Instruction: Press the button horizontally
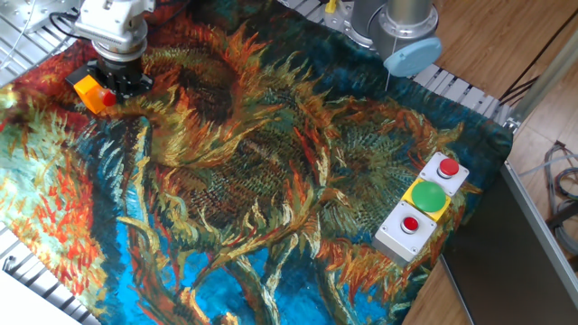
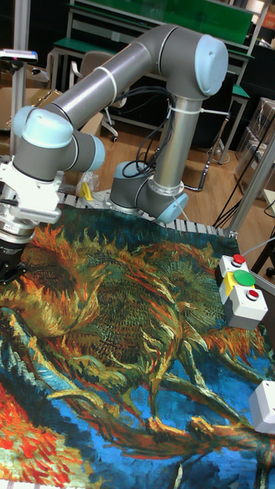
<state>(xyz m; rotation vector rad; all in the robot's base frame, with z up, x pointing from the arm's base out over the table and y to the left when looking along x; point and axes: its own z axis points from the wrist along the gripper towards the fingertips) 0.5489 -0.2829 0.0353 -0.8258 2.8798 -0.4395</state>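
Grey arm [image 2: 114, 72] arcs over sunflower cloth [image 2: 130, 344]; gripper [image 2: 9, 269] at left edge (fingertips cropped).

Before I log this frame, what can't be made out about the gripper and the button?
- Fingertips of the gripper: fixed view, dark against the cloth, too small to show a gap or contact.
- Contact with the button: fixed view, too small to judge.
- The orange box: partly covered by the gripper in the fixed view.
- Tall fixed view: left edge cuts off the gripper; box and button are not visible.

On the worktop [image 1: 271, 181], the box [image 1: 88, 90] with the button [image 1: 108, 97] sits far left, the hand [image 1: 122, 81] just behind-right; three other button boxes [image 1: 424, 206] lie far right.
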